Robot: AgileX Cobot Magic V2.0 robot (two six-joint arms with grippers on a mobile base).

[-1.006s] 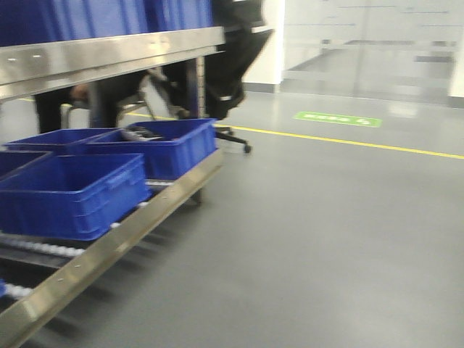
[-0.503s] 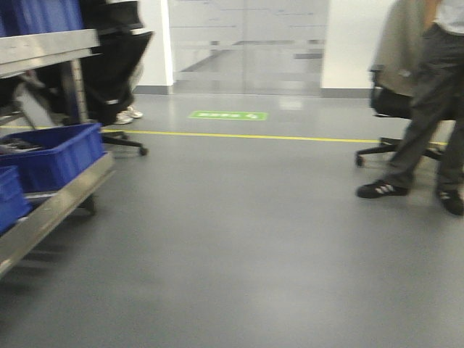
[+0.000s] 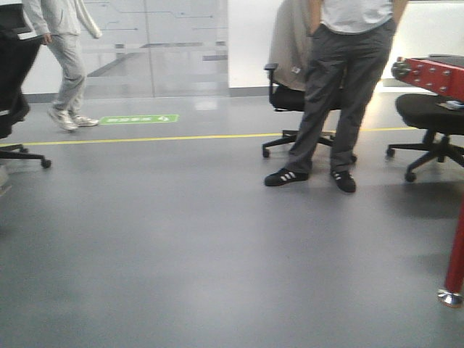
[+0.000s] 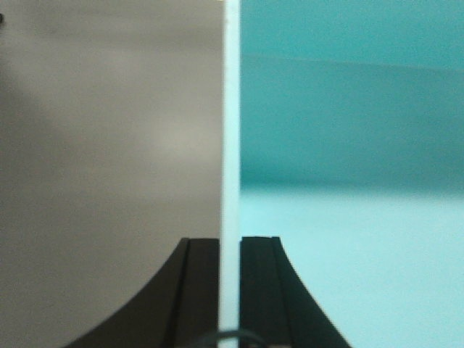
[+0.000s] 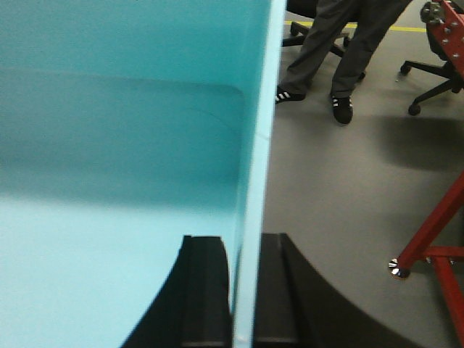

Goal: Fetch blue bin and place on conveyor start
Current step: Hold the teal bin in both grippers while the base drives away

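- In the front view only the room is seen: the grey floor [image 3: 217, 254], a standing person [image 3: 341, 94] in dark trousers, a walking person [image 3: 65, 58] in grey, a black chair [image 3: 435, 116], and the red frame of the conveyor start [image 3: 431, 72] at the right edge.
- The blue bin [image 5: 123, 145] is shown only in the two wrist views, where it is held at two of its walls.
- In the left wrist view, a thin upright wall of the bin [image 4: 348, 130] is gripped by the black left fingers [image 4: 199, 290]. One finger is pressed on the inside and one on the outside.
- In the right wrist view, another wall is gripped the same way by the right fingers [image 5: 206, 290], closed tight on it.
- The bin is pale turquoise and smooth, with a thin light rim and a rounded inner corner.
- A red leg [image 5: 428, 232] is seen on the floor to the right of the bin, well apart from it.
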